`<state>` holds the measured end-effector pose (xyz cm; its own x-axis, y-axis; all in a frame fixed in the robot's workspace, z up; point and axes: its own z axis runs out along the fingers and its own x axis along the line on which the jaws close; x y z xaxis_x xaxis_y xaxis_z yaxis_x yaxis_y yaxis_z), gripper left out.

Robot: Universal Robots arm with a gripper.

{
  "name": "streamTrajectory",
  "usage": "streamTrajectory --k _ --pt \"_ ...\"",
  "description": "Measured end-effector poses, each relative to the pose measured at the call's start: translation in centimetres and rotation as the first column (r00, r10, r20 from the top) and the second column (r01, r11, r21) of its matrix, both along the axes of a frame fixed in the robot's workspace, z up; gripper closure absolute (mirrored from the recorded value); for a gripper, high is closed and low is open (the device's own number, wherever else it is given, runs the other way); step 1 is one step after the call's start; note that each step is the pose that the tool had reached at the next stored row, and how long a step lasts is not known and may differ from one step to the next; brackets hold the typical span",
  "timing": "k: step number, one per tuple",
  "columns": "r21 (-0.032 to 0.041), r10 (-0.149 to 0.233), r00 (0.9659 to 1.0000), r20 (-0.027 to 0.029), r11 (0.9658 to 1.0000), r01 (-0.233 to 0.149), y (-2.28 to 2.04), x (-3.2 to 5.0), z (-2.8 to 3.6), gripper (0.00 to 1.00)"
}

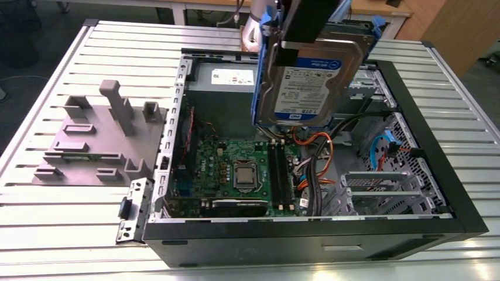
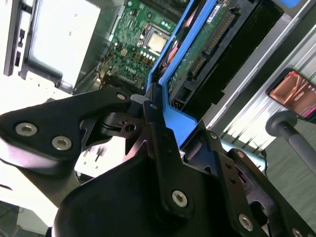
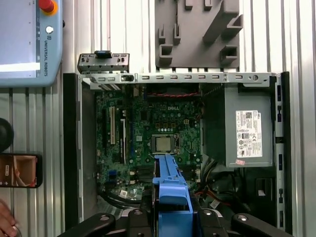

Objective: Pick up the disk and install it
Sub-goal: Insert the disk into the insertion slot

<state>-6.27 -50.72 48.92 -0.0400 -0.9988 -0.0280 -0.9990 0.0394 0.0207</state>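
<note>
Tool [image 2: 157, 113]: clamped shut on the blue carrier edge of the disk [image 1: 312, 82]. Disk: held upright in the air, label facing the exterior view, above the open computer case [image 1: 312, 241] and over its motherboard [image 1: 234, 170]. Computer case: lying on the ribbed metal table [image 1: 47, 222]. Grey moulded fixture [image 1: 98, 140]: just beside the case.

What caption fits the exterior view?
The gripper holds the disk above the open computer case.
</note>
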Motion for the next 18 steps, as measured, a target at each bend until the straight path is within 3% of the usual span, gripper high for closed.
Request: streamTrajectory --k 5,8,15,18 --pt "0.0002 0.000 1.0000 0.0000 1.0000 0.000 -0.08 1.64 -0.21 0.63" --pt "0.0000 0.000 1.0000 0.0000 1.0000 0.000 -0.35 1.92 -0.32 0.63" --pt "0.0001 0.000 1.0000 0.0000 1.0000 0.000 -1.72 2.16 -0.58 0.63" --pt "0.0001 0.000 1.0000 0.0000 1.0000 0.000 -1.82 2.17 -0.61 0.63"
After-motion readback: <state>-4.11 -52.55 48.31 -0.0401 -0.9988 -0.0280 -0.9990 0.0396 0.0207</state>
